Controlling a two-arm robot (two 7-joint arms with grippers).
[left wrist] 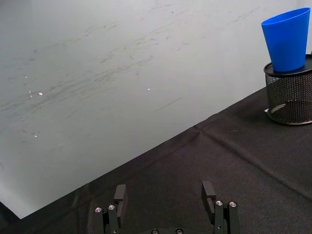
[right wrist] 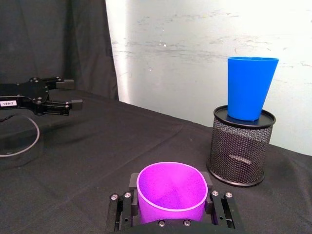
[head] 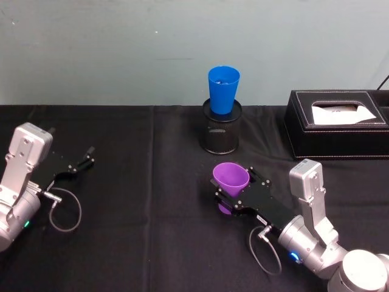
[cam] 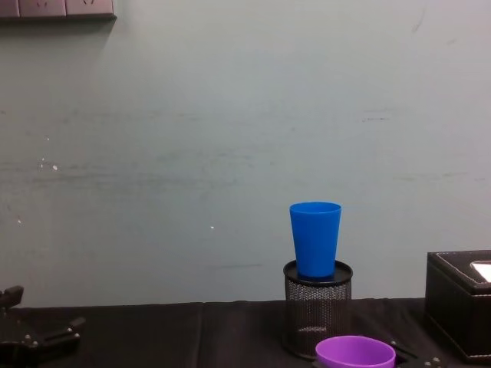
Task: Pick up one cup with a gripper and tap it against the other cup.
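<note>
1. Purple cup (right wrist: 169, 191) sits upright between the jaws of the right gripper (head: 232, 196), one flat jaw on each side of its wall, so the jaws are clenched on it; its wide rim opens upward above them.
2. Ahead of those jaws and higher up stands the blue cup (head: 223, 89), upright, its base seated on the closed top of the upturned black mesh pen holder (head: 221, 134). The two cups are well apart, long axes roughly parallel.
3. My judgement: the tap calls for lifting the purple cup and carrying it forward until its wall meets the blue one's side above the holder rim.
4. Right arm reaches in low over the black table (head: 140, 201), wrist behind the cup.
5. Left gripper (head: 85, 160) rests far to the side, jaws released, holding nothing.
</note>
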